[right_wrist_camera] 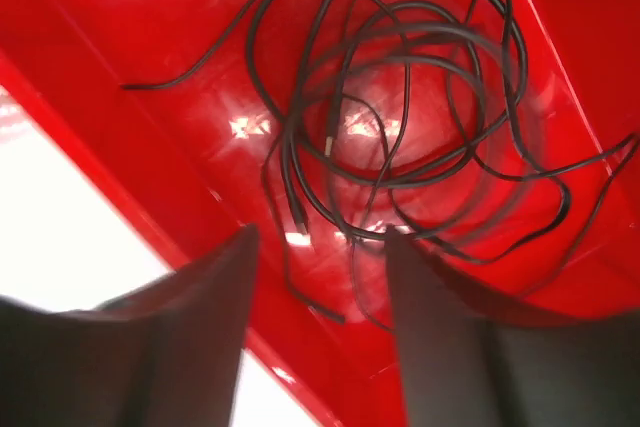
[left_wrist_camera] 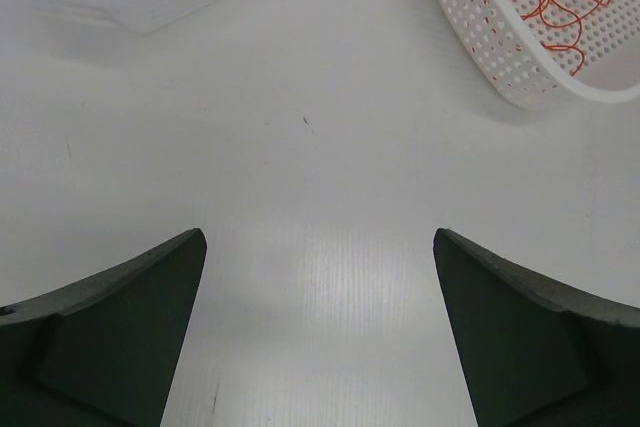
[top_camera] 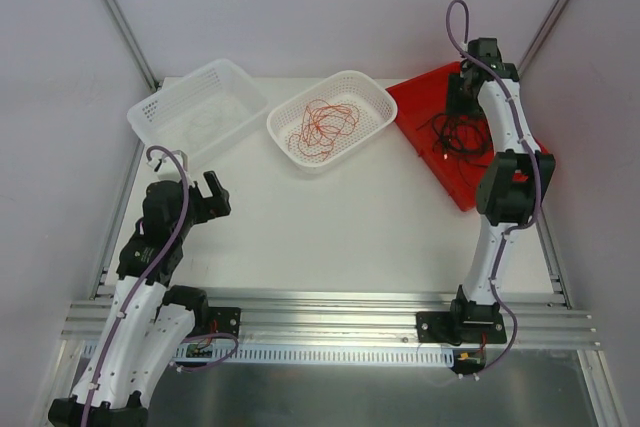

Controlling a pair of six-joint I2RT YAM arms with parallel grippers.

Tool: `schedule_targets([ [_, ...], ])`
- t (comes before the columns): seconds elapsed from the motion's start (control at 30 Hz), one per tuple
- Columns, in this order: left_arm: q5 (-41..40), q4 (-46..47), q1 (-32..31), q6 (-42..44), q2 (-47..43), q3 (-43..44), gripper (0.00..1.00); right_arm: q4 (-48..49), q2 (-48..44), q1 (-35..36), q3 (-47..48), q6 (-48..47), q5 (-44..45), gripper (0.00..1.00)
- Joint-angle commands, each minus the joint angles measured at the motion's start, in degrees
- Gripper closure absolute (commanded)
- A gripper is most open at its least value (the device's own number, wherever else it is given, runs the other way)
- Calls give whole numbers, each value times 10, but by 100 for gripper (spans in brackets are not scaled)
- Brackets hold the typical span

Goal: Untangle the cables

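**Two-arm rig at a white table [top_camera: 330, 237], seen from overhead and from both wrists.**

**Containers.** Three stand along the far side of the table: two white perforated baskets and one red tray.
- The left basket [top_camera: 165, 112] sits at the far left corner. Faint pale loops show inside it, too indistinct to name.
- The centre basket [top_camera: 382, 109] holds the single tangle of red-orange cables [top_camera: 325, 127], coiled in overlapping loops wholly within its rim.
- The red tray [top_camera: 415, 107] is turned cornerwise at the right edge of the table, just beside the centre basket. It holds the single tangle of black cables [right_wrist_camera: 330, 142].

**Black cables.** The loops cross one another too densely for the strands to be counted. Several free ends point outward from the knot.

**Arms.** There are two, each with a two-finger end effector.
- The left arm [top_camera: 140, 277] is bent low at the near left. The left end effector [left_wrist_camera: 320, 237] has its fingers spread to the full over bare table, touching nothing. It is well apart from both baskets.
- The right arm [top_camera: 505, 147] reaches out over the red tray. The right end effector [right_wrist_camera: 320, 237] hangs directly above the black tangle with its two fingers parted by a clear gap. Cable strands pass behind that gap, and none is visibly pinched between the fingers.
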Motion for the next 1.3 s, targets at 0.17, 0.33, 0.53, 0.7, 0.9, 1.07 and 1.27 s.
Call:
schedule_targets([
  [0.17,10,14,-4,11,8,8,1,42,-75,-14,-26,37,-34,24],
  [0.33,15,14,-4,10,0,8,1,49,-191,-14,-102,52,-28,9],
  [0.53,18,14,-4,5,-26,5,1,2,-365,-14,-130,63,-2,3],
  [0.7,16,9,-4,1,-58,0,1,-20,-525,-14,-161,56,22,3],
  [0.9,-5,-5,-4,-24,-131,-2,1,-1,-754,-14,-251,38,54,3],
  [1.07,10,-69,-4,-71,-218,32,1,-5,-893,-3,-346,35,61,3],
  [1.27,11,-154,-4,-92,-317,97,1,-13,-1056,35,-473,54,54,3],
])
